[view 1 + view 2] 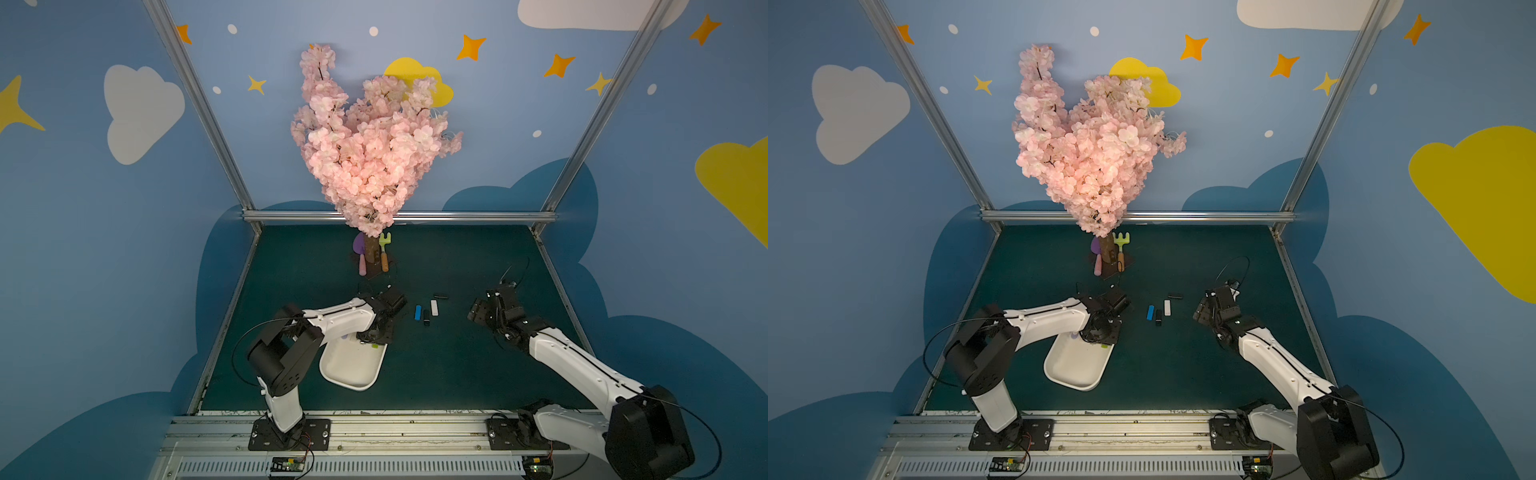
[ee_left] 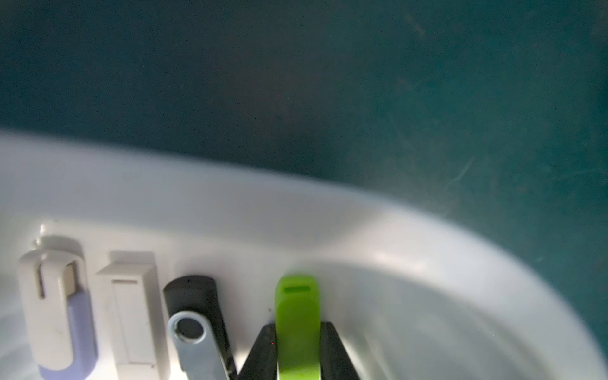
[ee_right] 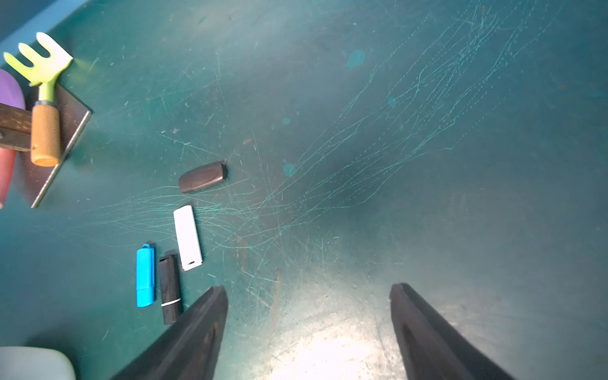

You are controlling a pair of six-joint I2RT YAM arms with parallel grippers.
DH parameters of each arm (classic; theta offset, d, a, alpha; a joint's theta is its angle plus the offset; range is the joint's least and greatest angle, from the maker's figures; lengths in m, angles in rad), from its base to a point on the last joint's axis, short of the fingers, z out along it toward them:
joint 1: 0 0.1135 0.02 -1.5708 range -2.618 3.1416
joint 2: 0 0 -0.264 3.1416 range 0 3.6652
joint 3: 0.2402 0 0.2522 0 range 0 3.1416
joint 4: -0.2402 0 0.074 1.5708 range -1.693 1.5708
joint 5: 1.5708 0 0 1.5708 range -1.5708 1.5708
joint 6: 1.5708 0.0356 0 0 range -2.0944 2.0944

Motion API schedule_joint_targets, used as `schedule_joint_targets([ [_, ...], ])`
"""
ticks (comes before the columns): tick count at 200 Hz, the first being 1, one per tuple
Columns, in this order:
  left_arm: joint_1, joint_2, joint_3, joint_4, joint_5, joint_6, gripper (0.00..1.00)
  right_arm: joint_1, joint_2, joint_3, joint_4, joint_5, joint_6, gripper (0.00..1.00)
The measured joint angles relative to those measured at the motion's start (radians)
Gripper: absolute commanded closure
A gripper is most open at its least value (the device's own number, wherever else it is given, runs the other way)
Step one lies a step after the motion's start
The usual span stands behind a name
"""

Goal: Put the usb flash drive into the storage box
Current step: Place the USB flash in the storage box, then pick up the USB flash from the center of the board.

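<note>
The storage box (image 1: 353, 374) (image 1: 1075, 370) is a white tray on the green mat; its rim (image 2: 296, 210) fills the left wrist view. My left gripper (image 2: 297, 325) (image 1: 372, 338) hovers over its far end, shut on a green usb flash drive (image 2: 297, 312) whose tip rests low inside the box. Beside it in the box lie a white-and-lilac drive (image 2: 56, 309), a white drive (image 2: 131, 309) and a black swivel drive (image 2: 194, 316). My right gripper (image 3: 309, 286) (image 1: 478, 311) stands open and empty over bare mat.
Several drives lie on the mat between the arms: blue (image 3: 145, 276) (image 1: 417, 312), black (image 3: 170, 289), white (image 3: 187, 237) and dark brown (image 3: 203, 176). A pink blossom tree (image 1: 370, 166) with a toy rake (image 3: 44, 98) at its base stands at the back.
</note>
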Motion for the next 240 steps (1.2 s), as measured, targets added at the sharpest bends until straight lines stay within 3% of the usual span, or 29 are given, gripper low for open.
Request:
schedule_joint_targets([
  [53,0.002,-0.04,0.062,-0.064,-0.003,0.02,0.6,0.0,0.012,0.011,-0.001,-0.011,-0.001,0.18],
  [94,0.009,-0.224,0.159,-0.148,-0.02,0.05,0.54,0.001,0.06,0.053,-0.004,-0.074,-0.051,0.21],
  [117,0.017,-0.36,0.167,-0.201,-0.034,0.061,0.51,0.01,0.125,0.094,-0.006,-0.145,-0.085,0.31],
  [151,0.021,-0.573,0.061,-0.263,-0.057,0.074,0.49,0.08,0.277,0.211,-0.056,-0.211,-0.142,0.33],
  [190,0.021,-0.749,-0.05,-0.357,-0.077,0.072,0.44,0.179,0.484,0.433,-0.169,-0.206,-0.208,0.32],
  [240,-0.003,-0.917,-0.126,-0.377,-0.1,0.068,0.4,0.19,0.637,0.584,-0.279,-0.201,-0.242,0.39],
])
